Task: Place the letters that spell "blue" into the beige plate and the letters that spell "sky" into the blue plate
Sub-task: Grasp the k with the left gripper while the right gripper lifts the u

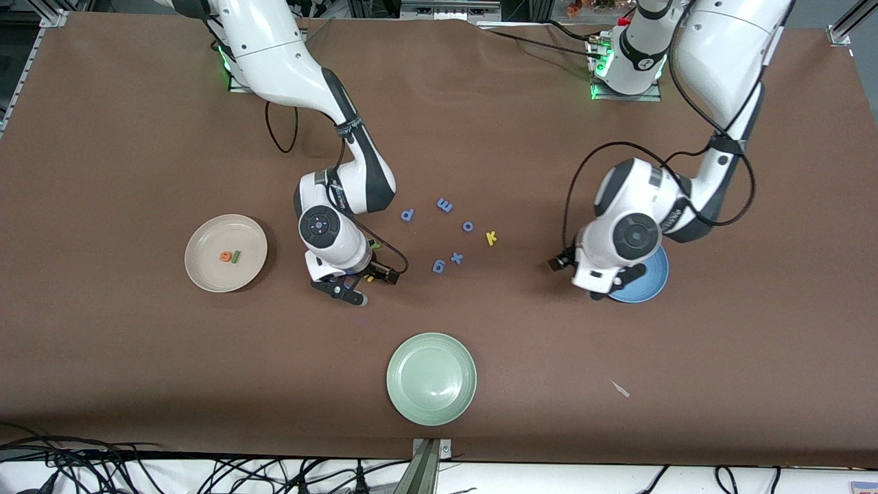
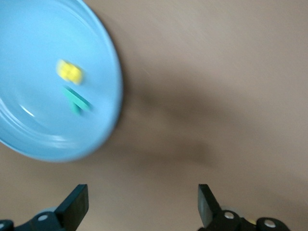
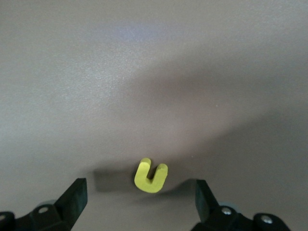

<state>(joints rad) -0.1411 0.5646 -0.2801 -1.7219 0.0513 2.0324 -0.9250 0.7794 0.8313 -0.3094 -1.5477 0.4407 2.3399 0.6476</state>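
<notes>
A brown table [image 1: 137, 137] fills the front view, with the two white arms reaching onto it from their bases along the upper edge.

Three plates of the same size lie on it. The beige plate [image 1: 206, 271] is toward the right arm's end. The blue plate [image 1: 648, 285] is toward the left arm's end, partly hidden under the left arm's wrist. A pale green plate [image 1: 431, 378] lies between them, nearer to the front camera than either.

The left gripper [image 2: 143, 202] hangs at the blue plate's rim, over the bare table just beside it, its fingers [image 2: 77, 206] spread wide with nothing between them. The right gripper [image 3: 139, 199] hangs low over the table between the beige plate and the loose letters. Its fingers [image 3: 74, 199] are also spread wide, and the yellow u [image 3: 151, 175] lies on the table between them, not touched by either.

In the beige plate, the orange e [image 1: 225, 256] and the dark green l [image 1: 235, 257] lie side by side. In the blue plate, the left wrist view shows a yellow letter [image 2: 70, 71] and a teal letter [image 2: 76, 100] close together; both are too blurred to read.

Between the two arms, a yellow k [image 1: 491, 238] lies on the table beside five blue-purple letters [image 1: 445, 204]. An olive-green scrap [image 1: 375, 244] peeks out at the right wrist; its shape cannot be told.
</notes>
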